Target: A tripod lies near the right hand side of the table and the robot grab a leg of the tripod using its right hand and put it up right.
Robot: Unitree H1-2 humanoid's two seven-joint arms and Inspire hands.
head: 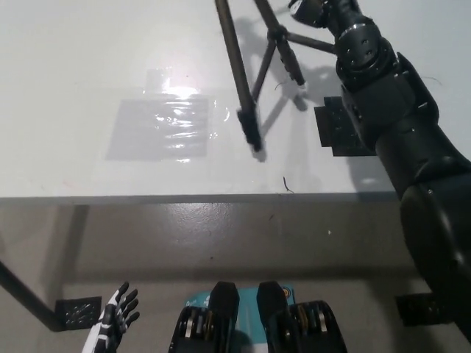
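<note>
The tripod (237, 73) stands tilted up off the white table (88, 169), its head out of view past the top edge. One long leg runs down to a black foot (254, 140) at the tabletop. A second leg (288, 59) ends further back, with thin braces between them. My black right hand (318, 12) sits at the top edge, shut on the third leg, which runs sideways to it; the grip is partly cut off. My white left hand (114, 323) hangs low at the bottom left, open, below the table.
A glossy rectangular patch (165, 125) lies on the table left of the tripod. A black square panel (335, 126) shows beside my right forearm. The table's front edge (221, 197) crosses the picture. Black foot plates (77, 312) lie on the floor.
</note>
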